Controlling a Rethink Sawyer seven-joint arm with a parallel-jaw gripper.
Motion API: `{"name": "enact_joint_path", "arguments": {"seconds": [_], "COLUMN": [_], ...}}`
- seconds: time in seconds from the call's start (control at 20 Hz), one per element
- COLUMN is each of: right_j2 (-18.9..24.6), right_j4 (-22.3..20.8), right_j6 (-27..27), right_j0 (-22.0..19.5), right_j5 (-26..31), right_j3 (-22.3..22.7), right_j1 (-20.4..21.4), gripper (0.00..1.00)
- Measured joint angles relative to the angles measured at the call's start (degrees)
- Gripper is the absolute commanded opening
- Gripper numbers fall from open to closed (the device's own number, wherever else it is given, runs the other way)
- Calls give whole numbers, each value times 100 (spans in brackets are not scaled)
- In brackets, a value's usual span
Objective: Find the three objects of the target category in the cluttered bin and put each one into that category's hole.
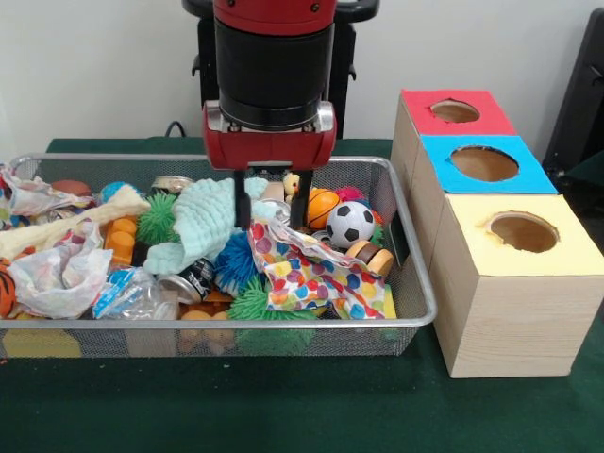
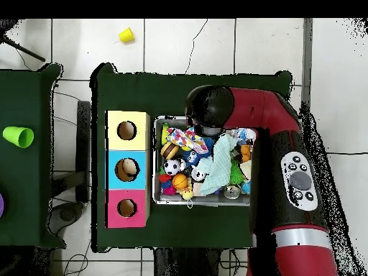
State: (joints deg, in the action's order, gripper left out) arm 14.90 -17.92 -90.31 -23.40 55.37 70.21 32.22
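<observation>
A wire mesh bin is heaped with clutter. My gripper hangs low over its middle, open, with its two black fingers above the items. Beside it lie a mint green cloth, an orange ball and a small soccer ball. A polka-dot cloth lies in front. In the overhead view the arm covers the gripper above the bin. The wooden box has a red hole, a blue hole and a yellow hole.
Spiky green and blue balls, a can and crumpled plastic bags fill the bin's left half. Something pale shows inside the blue hole. A green cup stands on a side table.
</observation>
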Motion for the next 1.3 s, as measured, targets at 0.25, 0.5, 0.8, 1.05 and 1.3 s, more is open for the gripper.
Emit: {"name": "enact_joint_path", "arguments": {"seconds": [0.25,0.5,0.8,1.05,1.3], "right_j2": [-1,-1,-2,-2,-2], "right_j4": [49,99,122,167,181], "right_j6": [0,0,0,0,0], "right_j0": [-26,-83,-141,-196,-221], "right_j5": [1,0,1,1,1], "right_j3": [1,1,1,2,1], "right_j1": [11,53,130,167,217], "gripper": [0,0,0,0,0]}}
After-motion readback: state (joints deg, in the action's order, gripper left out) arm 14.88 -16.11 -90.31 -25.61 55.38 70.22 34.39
